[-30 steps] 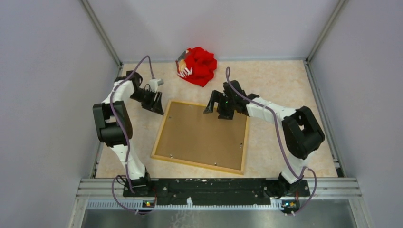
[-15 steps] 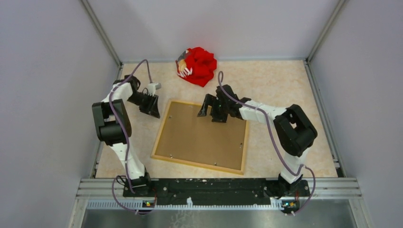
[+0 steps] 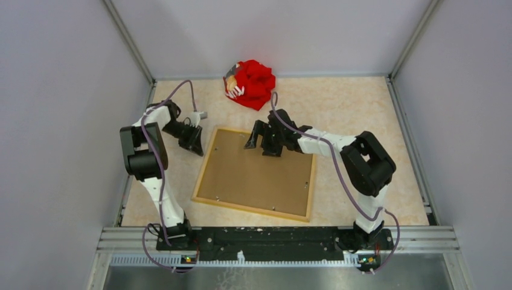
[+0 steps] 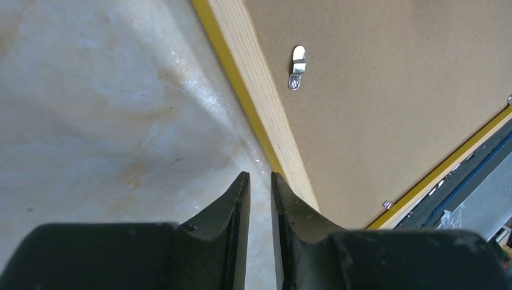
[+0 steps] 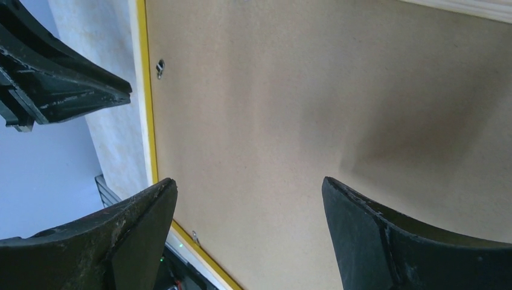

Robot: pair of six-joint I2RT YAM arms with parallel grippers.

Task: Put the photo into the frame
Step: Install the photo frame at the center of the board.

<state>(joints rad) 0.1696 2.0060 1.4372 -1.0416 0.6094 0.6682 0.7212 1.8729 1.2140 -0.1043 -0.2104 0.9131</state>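
The frame lies face down on the table, its pale wood reverse up and a yellow edge showing. A brown backing board fills it, with a small metal clip near the rim. The photo is hidden. My left gripper sits low over the table just outside the frame's far left corner; its jaws stand a narrow gap apart with only tabletop between them. My right gripper hovers wide open over the board near the far edge, holding nothing.
A crumpled red cloth with a printed design on it lies at the back of the table. Grey walls close in the left, right and back sides. A black rail runs along the near edge.
The left jaws have narrowed and that gripper has shifted slightly toward the near side. The right gripper has moved left along the frame's far edge, still open.
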